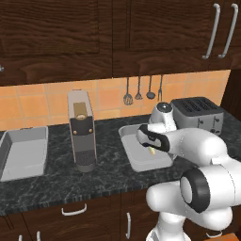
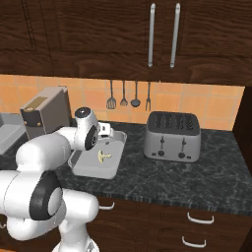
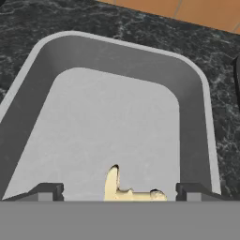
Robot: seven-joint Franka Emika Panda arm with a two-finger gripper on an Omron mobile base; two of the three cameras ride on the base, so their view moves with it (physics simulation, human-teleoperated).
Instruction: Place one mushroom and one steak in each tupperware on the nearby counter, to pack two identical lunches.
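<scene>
Item: mushroom (image 2: pixel 102 156), pale, lying on its side on the floor of the nearer tupperware (image 2: pixel 84 170), on the counter (image 2: pixel 162 177) between coffee machine (image 1: pixel 82 134) and toaster (image 2: pixel 172 135)
Gripper (image 3: pixel 119 190): we see the fingers spread wide, released, the mushroom between them, touching neither
Step, as we judge it: first mushroom delivered; this tupperware has no steak yet
Next calls for: lifting clear, then fetching a steak or the other mushroom
Views: left base view alone shows the whole second tupperware (image 1: pixel 26 153), left of the coffee machine; the hand view gives finger spread
</scene>
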